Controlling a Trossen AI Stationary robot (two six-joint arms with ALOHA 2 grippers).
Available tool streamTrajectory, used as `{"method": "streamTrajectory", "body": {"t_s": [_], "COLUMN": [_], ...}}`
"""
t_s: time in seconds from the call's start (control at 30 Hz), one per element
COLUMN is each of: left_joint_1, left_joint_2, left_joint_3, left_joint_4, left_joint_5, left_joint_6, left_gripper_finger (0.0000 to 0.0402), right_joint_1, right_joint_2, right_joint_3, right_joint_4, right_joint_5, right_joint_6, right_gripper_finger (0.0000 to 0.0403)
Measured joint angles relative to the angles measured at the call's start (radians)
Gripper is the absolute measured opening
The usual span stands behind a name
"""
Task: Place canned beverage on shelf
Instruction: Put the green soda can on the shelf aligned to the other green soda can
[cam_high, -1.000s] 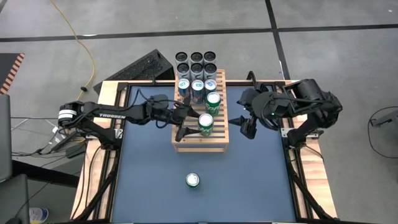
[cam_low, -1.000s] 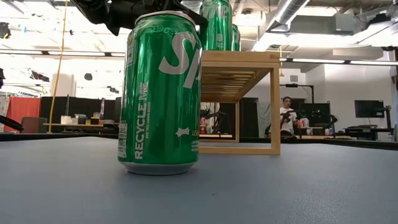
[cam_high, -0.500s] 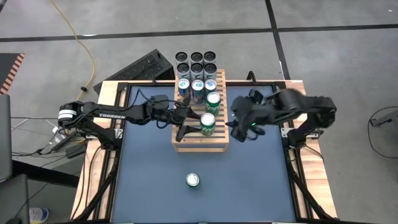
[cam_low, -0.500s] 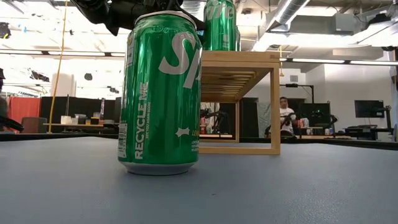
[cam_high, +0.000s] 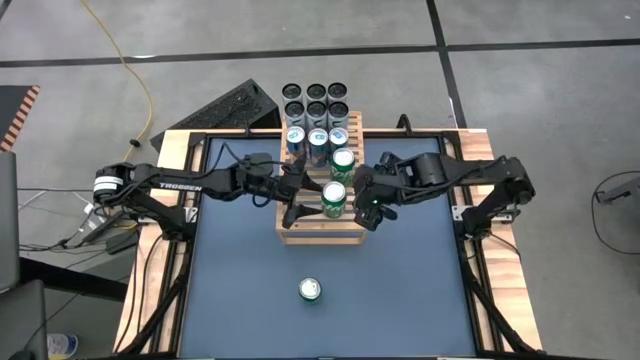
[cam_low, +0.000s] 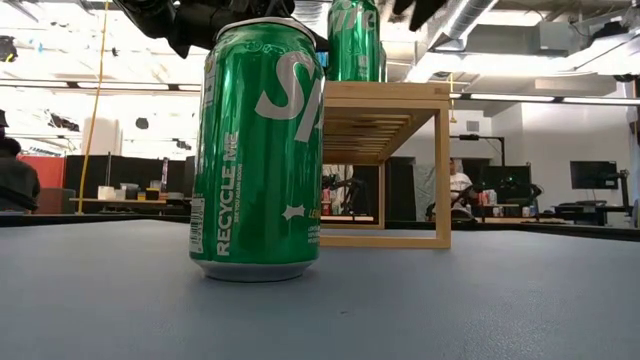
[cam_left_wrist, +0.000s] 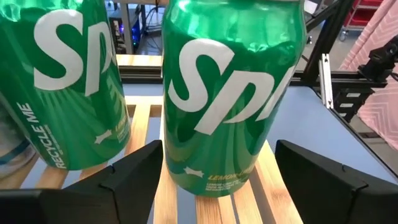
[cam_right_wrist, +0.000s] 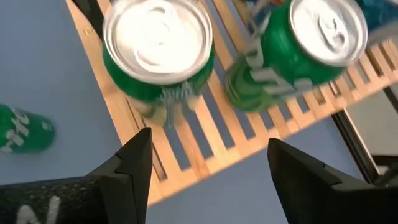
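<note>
Blue desk (cam_high: 330, 320) holds 1 spare can (cam_high: 311, 290). On the shelf (cam_high: 322, 234), left gripper (cam_high: 303, 197) released around front can (cam_high: 333, 198); right gripper (cam_high: 369, 212), spread, might topple it.

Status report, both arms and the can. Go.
Left gripper open around green can standing on shelf. Right gripper open beside it. Spare can on table.
</note>
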Motion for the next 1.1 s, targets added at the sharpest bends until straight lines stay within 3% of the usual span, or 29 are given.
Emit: {"method": "streamTrajectory", "body": {"t_s": [0.57, 1.1], "left_joint_1": [0.0, -0.005], "left_joint_2": [0.0, 0.0], "left_joint_3": [0.0, 0.0], "left_joint_4": [0.005, 0.046], "left_joint_5": [-0.028, 0.078], "left_joint_6": [0.014, -0.019], "left_gripper_finger": [0.03, 0.0301], "right_joint_1": [-0.051, -0.057], "right_joint_2": [0.068, 0.082], "right_joint_3": [0.001, 0.0], "right_joint_4": [0.198, 0.31], "right_joint_5": [-0.109, -0.138], "right_joint_6": [-0.139, -0.155], "right_gripper_finger": [0.0255, 0.0255]}}
